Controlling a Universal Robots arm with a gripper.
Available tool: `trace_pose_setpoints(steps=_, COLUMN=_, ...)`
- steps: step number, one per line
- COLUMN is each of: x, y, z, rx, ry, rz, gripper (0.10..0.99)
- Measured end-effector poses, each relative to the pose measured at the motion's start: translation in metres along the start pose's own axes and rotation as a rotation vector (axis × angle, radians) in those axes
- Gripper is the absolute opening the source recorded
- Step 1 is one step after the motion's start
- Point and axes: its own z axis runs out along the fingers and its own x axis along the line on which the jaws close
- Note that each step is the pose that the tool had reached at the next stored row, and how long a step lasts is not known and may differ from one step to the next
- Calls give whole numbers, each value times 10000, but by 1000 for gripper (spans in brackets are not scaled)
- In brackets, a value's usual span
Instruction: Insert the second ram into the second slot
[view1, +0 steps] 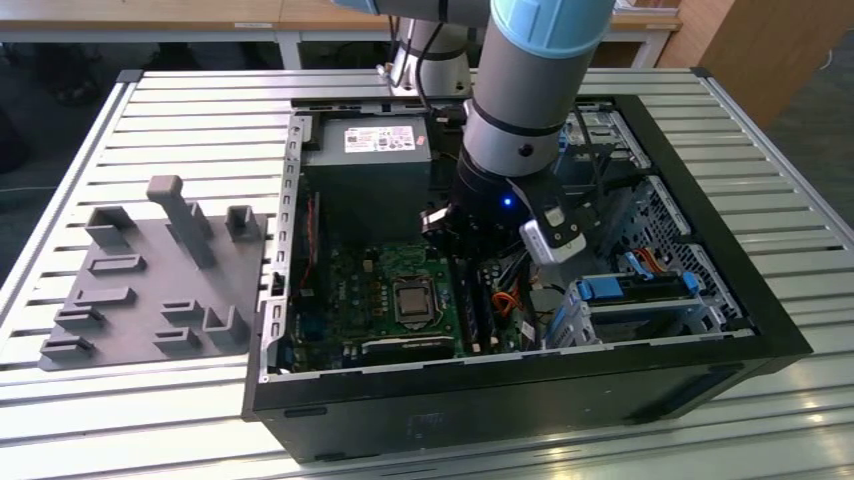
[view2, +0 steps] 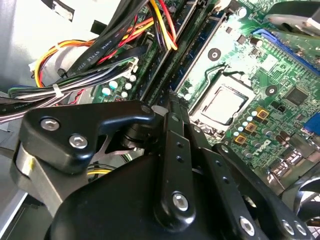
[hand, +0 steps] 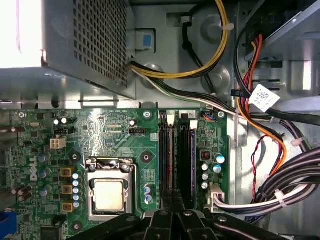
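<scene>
My gripper (view1: 465, 258) reaches down into the open computer case (view1: 694, 345), over the far end of the memory slots. In the first wrist view two long dark sticks stand on edge side by side in the slots beside the processor socket (hand: 109, 194). The second ram (hand: 167, 155) looks like the one nearer the socket, with the other stick (hand: 186, 155) next to it. The gripper (hand: 172, 201) has its fingers drawn together over one end of these sticks. In the second wrist view the shut fingers (view2: 169, 107) sit at the end of the ram (view2: 199, 50). I cannot tell whether they touch it.
Bundles of black and coloured cables (hand: 280, 185) lie close beside the slots. The grey power supply (view1: 367, 150) stands at the far end of the case and blue drive brackets (view1: 638, 290) on the exterior view's right. A grey fixture plate (view1: 147, 290) lies on the slatted table.
</scene>
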Motion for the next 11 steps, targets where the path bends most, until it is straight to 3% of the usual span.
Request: trace_pose_setpoints(steps=11, x=-4, y=2, z=60, rx=1, ry=0, rz=0, gripper=125)
